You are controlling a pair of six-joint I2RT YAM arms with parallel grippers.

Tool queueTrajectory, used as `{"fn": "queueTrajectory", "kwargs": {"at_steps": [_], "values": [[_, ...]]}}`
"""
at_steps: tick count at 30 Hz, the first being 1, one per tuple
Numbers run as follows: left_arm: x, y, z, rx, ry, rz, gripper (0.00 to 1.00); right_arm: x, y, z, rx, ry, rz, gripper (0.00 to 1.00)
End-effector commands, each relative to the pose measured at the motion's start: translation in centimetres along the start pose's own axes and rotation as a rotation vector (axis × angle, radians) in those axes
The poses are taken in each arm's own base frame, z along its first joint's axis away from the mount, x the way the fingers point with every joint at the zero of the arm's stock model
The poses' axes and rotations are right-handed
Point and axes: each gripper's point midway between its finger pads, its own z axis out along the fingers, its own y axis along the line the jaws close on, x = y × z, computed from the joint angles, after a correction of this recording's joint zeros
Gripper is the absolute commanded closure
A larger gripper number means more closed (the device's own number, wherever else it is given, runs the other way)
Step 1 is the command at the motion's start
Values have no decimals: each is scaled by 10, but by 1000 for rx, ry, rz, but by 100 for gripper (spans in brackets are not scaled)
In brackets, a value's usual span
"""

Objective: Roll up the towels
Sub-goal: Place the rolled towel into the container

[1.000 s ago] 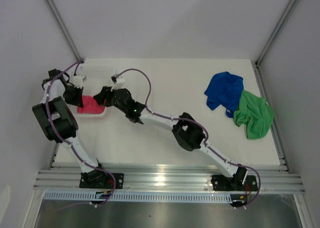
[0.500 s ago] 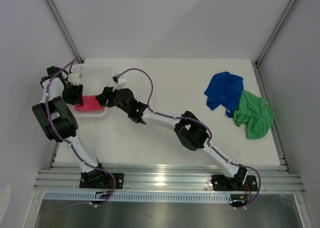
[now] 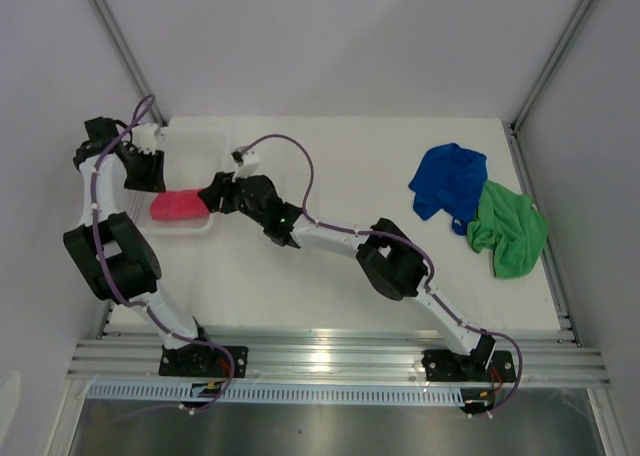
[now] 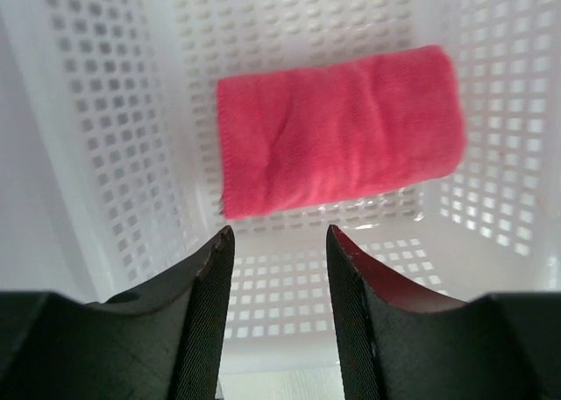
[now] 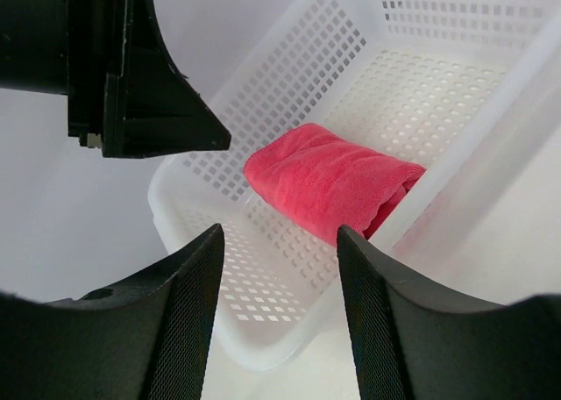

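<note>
The pink-red towel (image 3: 180, 205) lies rolled inside the white mesh basket (image 3: 195, 146) at the table's far left; it also shows in the left wrist view (image 4: 337, 128) and the right wrist view (image 5: 329, 181). My left gripper (image 3: 150, 171) is open and empty, above the basket beside the roll (image 4: 279, 238). My right gripper (image 3: 212, 194) is open and empty at the basket's right rim (image 5: 280, 233). The blue towel (image 3: 450, 181) and the green towel (image 3: 510, 231) lie crumpled at the far right, the green one overlapping the blue.
The basket's walls (image 4: 105, 137) surround the roll on all sides. The left arm's fingers (image 5: 140, 75) show in the right wrist view above the basket's far corner. Metal frame posts (image 3: 120, 46) stand at the table's back corners.
My left gripper has lifted off the pink-red towel and opened. My right gripper has pulled slightly right. The roll now lies free in the basket.
</note>
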Motion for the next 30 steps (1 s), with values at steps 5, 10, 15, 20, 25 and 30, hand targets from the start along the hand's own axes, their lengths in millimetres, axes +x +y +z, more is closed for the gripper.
{"fn": "queueTrajectory", "kwargs": {"at_steps": [5,10,15,20,25,30], "values": [[-13,-29,17,53,3,37,54,-77,35,-18,-58,-137,-25,43],[-29,-44,36,78,-2,108,55,-78,25,-27,-50,-139,-29,44],[-40,-75,53,92,7,191,54,-95,7,-59,0,-180,-13,46],[-46,-69,64,54,32,151,54,-86,-26,-99,62,-181,-11,48],[-38,-66,82,25,91,140,54,-97,-40,-130,106,-212,-10,48],[-46,-62,92,-10,96,130,53,-92,-56,-146,133,-203,-13,48]]}}
